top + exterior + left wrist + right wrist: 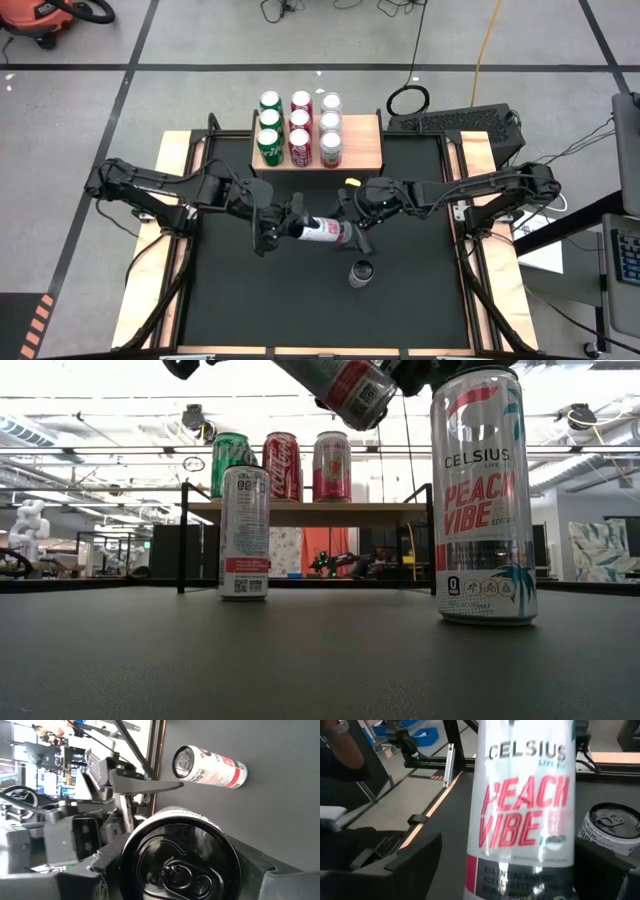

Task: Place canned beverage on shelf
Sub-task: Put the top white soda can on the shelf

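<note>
The left gripper [285, 222] clamps one end of a can [322, 231] held sideways above the table's middle — the right gripper [352, 232] stands wide around its other end. The shelf [362, 152] sits at the far edge.

White can [322, 231] — sideways, mid-air

Bright overhead lighting, blurred wrist close-ups

Low view: held can [345, 388] cut off by top edge, both grippers mostly out of frame. Right wrist view: held can's top and bottom cropped. Shelf [362, 143] can labels in high view too small to read.
</note>
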You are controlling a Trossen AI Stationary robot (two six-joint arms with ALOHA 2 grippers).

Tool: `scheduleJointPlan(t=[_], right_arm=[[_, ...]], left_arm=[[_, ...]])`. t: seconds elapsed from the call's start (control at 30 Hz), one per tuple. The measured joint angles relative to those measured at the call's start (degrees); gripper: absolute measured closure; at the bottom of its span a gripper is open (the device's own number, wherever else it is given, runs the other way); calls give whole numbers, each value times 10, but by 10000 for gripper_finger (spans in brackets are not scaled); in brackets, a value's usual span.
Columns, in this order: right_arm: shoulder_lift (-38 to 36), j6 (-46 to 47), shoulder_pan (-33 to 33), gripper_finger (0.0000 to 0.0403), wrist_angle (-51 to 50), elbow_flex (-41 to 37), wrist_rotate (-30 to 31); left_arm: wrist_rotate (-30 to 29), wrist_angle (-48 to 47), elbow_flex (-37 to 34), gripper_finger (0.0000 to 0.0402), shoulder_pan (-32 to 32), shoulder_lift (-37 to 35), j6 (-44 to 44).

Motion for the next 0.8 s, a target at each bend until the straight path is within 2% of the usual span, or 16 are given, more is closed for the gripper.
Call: scheduleJointPlan(t=[0.2,0.6,0.8], right_arm=[[5,-9,-9,48,10,0,-3],[5,-21,-9,161,12,0,-1],[5,-19,-9,170,11,0,-4]], left_arm=[[-6,4,0,155,1,0,0],[-10,5,0,155,0,-1,-5],[-10,8,0,155,0,-1,-27]])
